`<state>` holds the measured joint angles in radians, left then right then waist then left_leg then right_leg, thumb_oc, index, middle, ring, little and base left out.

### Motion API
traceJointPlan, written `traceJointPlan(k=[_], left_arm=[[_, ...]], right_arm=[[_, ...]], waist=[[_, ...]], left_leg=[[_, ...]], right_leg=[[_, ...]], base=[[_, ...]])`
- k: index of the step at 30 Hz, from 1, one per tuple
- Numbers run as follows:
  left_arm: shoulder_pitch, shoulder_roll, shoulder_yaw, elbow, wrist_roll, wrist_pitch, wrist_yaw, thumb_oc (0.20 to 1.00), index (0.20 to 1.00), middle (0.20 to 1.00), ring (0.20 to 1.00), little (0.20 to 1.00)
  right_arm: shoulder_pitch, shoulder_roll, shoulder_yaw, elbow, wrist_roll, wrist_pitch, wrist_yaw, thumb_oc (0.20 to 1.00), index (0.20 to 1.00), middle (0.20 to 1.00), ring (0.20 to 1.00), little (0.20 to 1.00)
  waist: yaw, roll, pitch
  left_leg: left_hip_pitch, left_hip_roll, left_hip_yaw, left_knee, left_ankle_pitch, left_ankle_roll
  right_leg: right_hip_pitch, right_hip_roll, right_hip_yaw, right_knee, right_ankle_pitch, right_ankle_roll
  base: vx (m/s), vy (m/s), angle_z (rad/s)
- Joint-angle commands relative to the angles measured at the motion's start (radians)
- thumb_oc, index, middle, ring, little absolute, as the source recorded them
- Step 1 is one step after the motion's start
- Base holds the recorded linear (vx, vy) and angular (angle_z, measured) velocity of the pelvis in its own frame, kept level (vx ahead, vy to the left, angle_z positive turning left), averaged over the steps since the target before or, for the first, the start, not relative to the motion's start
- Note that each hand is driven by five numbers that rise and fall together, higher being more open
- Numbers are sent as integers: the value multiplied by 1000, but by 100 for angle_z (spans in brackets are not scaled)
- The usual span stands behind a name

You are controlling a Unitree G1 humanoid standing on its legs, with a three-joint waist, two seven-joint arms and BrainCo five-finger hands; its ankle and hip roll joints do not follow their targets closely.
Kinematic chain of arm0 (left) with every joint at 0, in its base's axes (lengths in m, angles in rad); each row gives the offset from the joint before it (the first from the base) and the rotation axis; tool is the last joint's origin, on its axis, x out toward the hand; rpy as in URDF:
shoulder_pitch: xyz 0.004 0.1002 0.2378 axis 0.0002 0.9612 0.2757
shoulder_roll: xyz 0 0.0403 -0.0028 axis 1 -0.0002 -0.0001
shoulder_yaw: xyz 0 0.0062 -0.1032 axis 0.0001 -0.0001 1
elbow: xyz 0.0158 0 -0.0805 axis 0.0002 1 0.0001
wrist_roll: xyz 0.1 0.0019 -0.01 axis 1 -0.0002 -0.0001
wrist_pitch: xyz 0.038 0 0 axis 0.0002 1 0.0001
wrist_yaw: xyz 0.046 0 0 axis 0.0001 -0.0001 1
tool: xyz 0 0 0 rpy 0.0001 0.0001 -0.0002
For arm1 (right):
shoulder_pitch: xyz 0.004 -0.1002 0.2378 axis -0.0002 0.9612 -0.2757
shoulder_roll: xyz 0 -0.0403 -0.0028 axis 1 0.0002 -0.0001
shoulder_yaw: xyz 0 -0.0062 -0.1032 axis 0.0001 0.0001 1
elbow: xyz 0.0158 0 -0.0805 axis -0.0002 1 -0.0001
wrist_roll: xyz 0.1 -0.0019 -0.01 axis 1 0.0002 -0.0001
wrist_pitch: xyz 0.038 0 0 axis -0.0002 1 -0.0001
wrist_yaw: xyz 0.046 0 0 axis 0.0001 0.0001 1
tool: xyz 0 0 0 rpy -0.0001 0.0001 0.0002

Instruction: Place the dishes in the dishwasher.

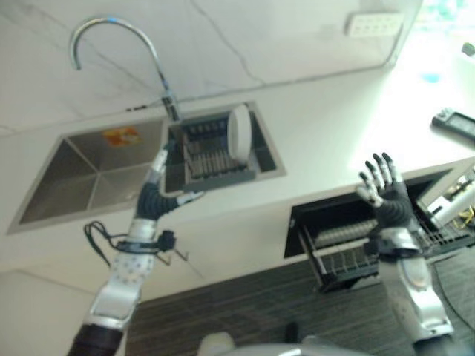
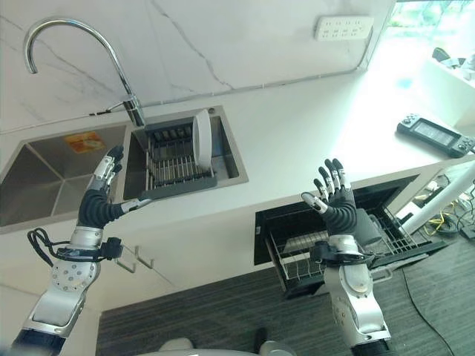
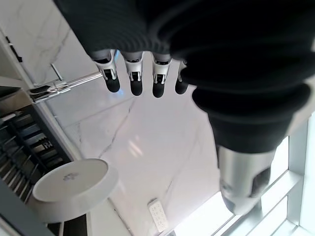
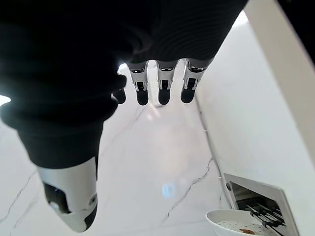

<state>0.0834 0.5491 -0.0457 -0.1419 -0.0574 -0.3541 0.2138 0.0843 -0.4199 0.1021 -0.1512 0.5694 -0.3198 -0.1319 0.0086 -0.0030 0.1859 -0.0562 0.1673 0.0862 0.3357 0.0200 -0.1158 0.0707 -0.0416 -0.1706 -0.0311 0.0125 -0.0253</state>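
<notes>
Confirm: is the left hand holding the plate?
No: the left hand is open beside the rack, clear of the plate standing upright in it.

White marble wall (image 2: 245,37), curved faucet (image 2: 74,44), wall socket (image 2: 343,27), white countertop (image 2: 312,126), dark striped floor (image 2: 223,311).

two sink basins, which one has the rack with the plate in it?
The right basin: it holds the dark rack with a white plate on edge. The left basin has no rack.

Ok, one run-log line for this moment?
left hand: open, by sink rack | right hand: open, empty | plate: upright in rack | dishwasher: open
</notes>
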Motion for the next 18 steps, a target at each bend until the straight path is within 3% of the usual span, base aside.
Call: traceJointPlan(k=[1, 3, 9, 18], left_arm=[[-10, 19, 37, -30, 26, -58, -1, 1000, 1000, 1000, 1000, 1000], [-18, 12, 29, -20, 29, -58, 0, 1000, 1000, 1000, 1000, 1000], [-79, 8, -20, 38, 50, -56, 31, 1000, 1000, 1000, 1000, 1000], [-46, 19, -8, 13, 59, -60, 4, 1000, 1000, 1000, 1000, 1000]], right_arm=[[-74, 12, -10, -49, -25, -56, 22, 1000, 1000, 1000, 1000, 1000], [-80, 15, -2, -55, -33, -54, 38, 1000, 1000, 1000, 1000, 1000], [-71, 17, 4, -34, 5, -59, 96, 1000, 1000, 1000, 1000, 1000], [-68, 20, 14, -56, 18, -45, 96, 1000, 1000, 1000, 1000, 1000]], waist=[[0, 8, 2], [9, 23, 8], [-10, 23, -17], [15, 4, -26]], left_leg=[[3, -79, -43, -221, -6, 39], [-10, -71, -57, -303, 71, 19], [47, -73, -29, -352, 40, 23], [57, -94, -28, -278, -26, 37]], right_leg=[[38, -4, 53, 97, -83, 74], [64, 7, 61, 76, -91, 72], [79, -27, 37, 35, -81, 90], [90, -49, 24, 11, -64, 103]], base=[[141, 107, -16], [96, 98, -17], [75, 107, -27], [29, 11, 3]])
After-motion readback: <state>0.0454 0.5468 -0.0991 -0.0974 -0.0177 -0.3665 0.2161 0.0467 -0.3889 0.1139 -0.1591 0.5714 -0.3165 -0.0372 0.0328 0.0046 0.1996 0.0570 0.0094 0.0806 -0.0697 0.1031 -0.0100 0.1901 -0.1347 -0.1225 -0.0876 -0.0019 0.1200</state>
